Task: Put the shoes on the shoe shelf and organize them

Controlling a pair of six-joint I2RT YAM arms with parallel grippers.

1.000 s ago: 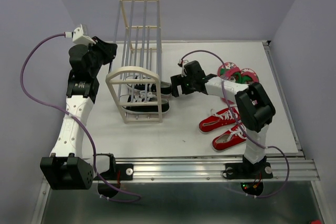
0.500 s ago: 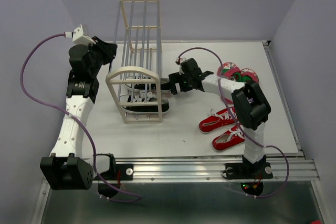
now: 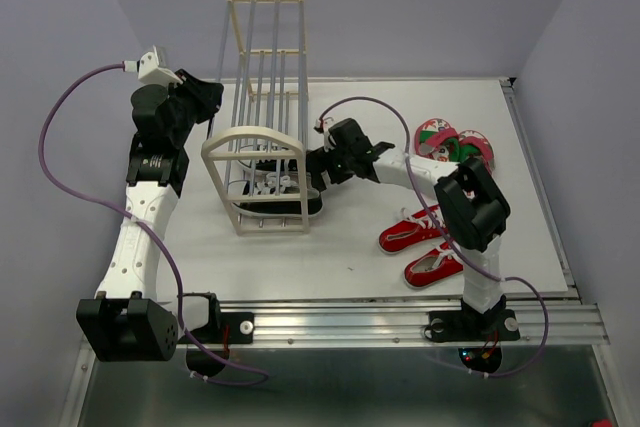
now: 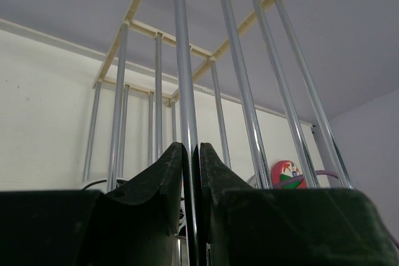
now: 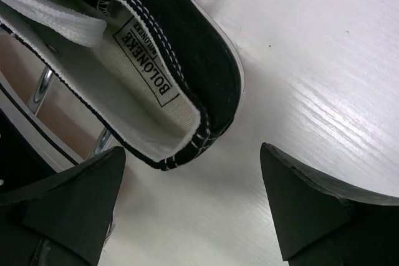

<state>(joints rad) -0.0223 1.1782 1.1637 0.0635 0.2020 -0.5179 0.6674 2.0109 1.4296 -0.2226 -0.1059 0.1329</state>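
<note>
Right tool (image 5: 190, 154): fingers spread, nothing held, with the heel of one black sneaker (image 5: 149, 70) just ahead in the gap.
Sneaker axis: runs heel-first away from this tool, toe going in across the silver rods of the shoe shelf's (image 3: 255, 133) lowest tier.
Seating: probably resting on the rods. The cream end frame hides much of it from above, so I cannot tell whether it sits square.
Left tool (image 4: 191, 154): pressed together on one upright-looking rod (image 4: 186, 60) from the shelf's far-left side, seemingly steadying it.
Shoes left out: the red sneakers (image 3: 415, 232) lie on the worktop (image 3: 350, 237) near the right arm's base, and the flip-flops (image 3: 455, 139) lie beyond them.
Nearer arm: the right, since both loose pairs lie on its side, well apart from the left tool.
</note>
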